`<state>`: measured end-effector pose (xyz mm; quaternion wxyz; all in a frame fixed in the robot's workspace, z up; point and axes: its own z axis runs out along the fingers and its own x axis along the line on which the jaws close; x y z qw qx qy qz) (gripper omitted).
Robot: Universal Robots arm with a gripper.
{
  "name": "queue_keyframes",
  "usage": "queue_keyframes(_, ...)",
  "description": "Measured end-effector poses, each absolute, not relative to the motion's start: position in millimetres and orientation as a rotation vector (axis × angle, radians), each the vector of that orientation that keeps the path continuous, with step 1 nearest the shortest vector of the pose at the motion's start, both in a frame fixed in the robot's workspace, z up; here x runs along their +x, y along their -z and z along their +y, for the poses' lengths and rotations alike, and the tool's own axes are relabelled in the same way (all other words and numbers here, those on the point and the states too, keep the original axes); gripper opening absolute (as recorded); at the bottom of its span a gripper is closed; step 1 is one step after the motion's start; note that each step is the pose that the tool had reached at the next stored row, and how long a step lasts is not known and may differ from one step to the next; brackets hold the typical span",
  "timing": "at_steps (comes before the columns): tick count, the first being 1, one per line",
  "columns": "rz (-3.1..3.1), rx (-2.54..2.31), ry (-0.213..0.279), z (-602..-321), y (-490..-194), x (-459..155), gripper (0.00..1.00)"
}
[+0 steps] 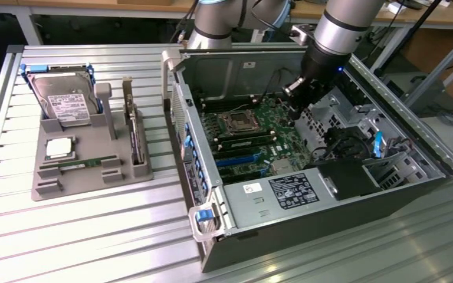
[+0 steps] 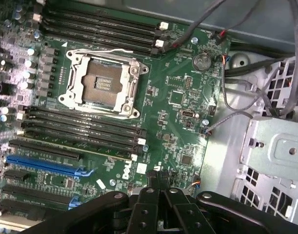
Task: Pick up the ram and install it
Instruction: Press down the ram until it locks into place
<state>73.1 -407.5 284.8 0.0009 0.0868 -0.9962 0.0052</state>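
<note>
Pincer point(image 2: 161, 183) pinched fully together, gripping nothing, hovering over motherboard point(image 2: 178, 122); CPU socket point(image 2: 102, 80) at 10 o'clock; ram point(image 1: 87, 163) in desk tray point(image 1: 92, 177).

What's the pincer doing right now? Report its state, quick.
Pincer: closed, holding nothing, poised over the motherboard inside the computer case. The ram lies in the grey holder.
</note>
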Motion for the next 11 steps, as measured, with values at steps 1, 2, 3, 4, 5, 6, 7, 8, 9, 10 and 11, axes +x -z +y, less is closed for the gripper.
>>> queue_keyframes(1,-3.131,0.231,-0.016,-407.5,-284.8,73.1,0.1)
queue_keyframes(2,-3.133,0.206,-0.016,-407.5,-284.8,73.1,0.1)
queue_keyframes(3,-3.134,0.188,-0.016,-407.5,-284.8,73.1,0.1)
queue_keyframes(4,-3.135,0.158,-0.016,-407.5,-284.8,73.1,0.1)
queue_keyframes(5,-3.137,0.106,-0.016,-407.5,-284.8,73.1,0.1)
queue_keyframes(6,-3.139,0.057,-0.016,-407.5,-284.7,73.1,0.1)
queue_keyframes(7,-3.139,0.007,-0.016,-407.5,-284.7,73.1,0.1)
queue_keyframes(8,-3.139,-0.03,-0.016,-407.5,-284.7,73.1,0.1)
queue_keyframes(9,-3.138,-0.076,-0.016,-407.5,-284.6,73.1,0.1)
queue_keyframes(10,-3.134,-0.158,-0.016,-407.5,-284.6,73.1,0.1)
queue_keyframes(11,-3.131,-0.22,-0.016,-407.5,-284.6,73.1,0.1)
